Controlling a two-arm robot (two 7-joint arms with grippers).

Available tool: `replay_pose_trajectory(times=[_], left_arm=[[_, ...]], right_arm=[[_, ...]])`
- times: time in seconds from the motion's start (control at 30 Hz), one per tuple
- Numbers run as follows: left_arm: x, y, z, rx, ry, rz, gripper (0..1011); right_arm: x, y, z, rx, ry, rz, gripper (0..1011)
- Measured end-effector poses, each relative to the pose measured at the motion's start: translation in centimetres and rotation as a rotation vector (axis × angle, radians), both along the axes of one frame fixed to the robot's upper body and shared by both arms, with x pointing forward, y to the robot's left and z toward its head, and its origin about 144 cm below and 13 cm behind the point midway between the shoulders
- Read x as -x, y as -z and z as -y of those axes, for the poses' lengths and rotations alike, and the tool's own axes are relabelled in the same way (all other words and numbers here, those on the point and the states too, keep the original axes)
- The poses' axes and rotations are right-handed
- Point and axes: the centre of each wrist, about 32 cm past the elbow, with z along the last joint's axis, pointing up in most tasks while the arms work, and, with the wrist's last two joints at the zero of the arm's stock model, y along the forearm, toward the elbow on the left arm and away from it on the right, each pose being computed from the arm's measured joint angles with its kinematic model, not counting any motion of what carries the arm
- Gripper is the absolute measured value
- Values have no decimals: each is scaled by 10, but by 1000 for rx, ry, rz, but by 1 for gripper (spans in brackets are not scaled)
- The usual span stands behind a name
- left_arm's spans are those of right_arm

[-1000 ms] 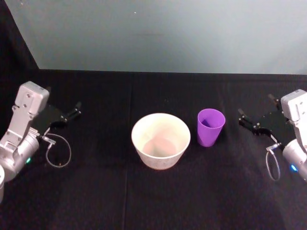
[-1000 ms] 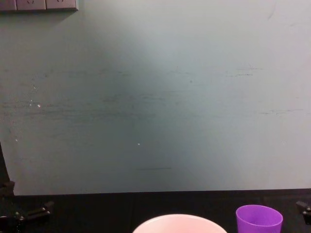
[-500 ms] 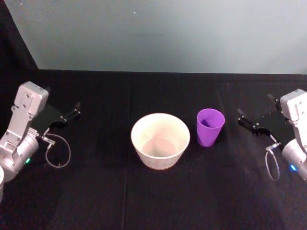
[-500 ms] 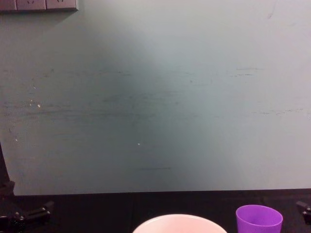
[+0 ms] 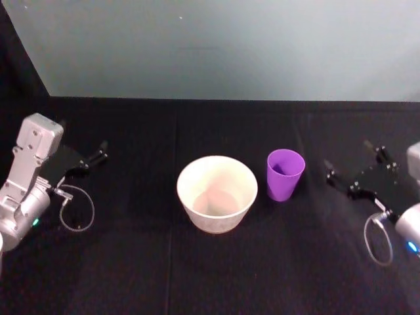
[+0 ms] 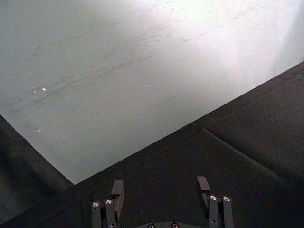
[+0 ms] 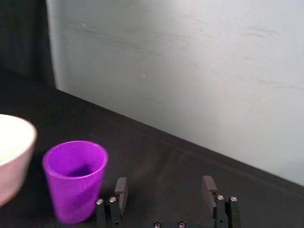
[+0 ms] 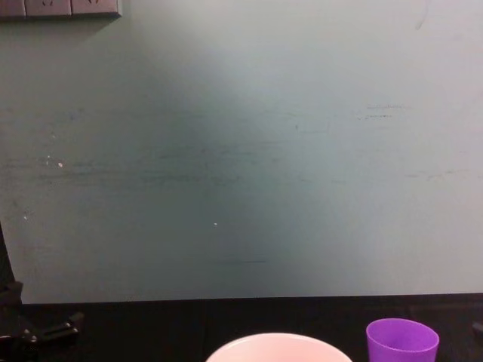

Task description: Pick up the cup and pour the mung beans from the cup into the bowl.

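From the head, we see our right gripper (image 5: pixel 351 164) at three o'clock of the purple cup (image 5: pixel 285 174), spread wide and empty, seemingly poised to grasp. The bowl (image 5: pixel 216 192) waits at the cup's nine. At the left wrist, our left gripper (image 6: pixel 159 187) gapes empty, idle.

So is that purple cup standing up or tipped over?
Upright. The cup stands on its narrow base on the table, mouth up, beside the bowl; the open right gripper is apart from it.
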Motion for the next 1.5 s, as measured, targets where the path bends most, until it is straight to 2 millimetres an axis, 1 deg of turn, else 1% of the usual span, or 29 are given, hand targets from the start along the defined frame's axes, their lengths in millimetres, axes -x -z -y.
replay_pose_trajectory(times=[0.17, 0.47, 0.7, 1.0, 1.5], left_arm=[[0, 0, 0, 0, 0, 0, 1000], [0, 0, 0, 0, 0, 0, 1000], [0, 0, 0, 0, 0, 0, 1000], [0, 0, 0, 0, 0, 0, 1000], [0, 0, 0, 0, 0, 0, 1000]], right_arm=[[9, 6, 14, -70, -105, -32, 1004], [12, 13, 19, -128, -196, -77, 1004], [4, 17, 14, -142, -236, -93, 1004], [-9, 24, -3, -121, -286, -103, 1004], [-25, 32, -14, -188, -340, -117, 1004]])
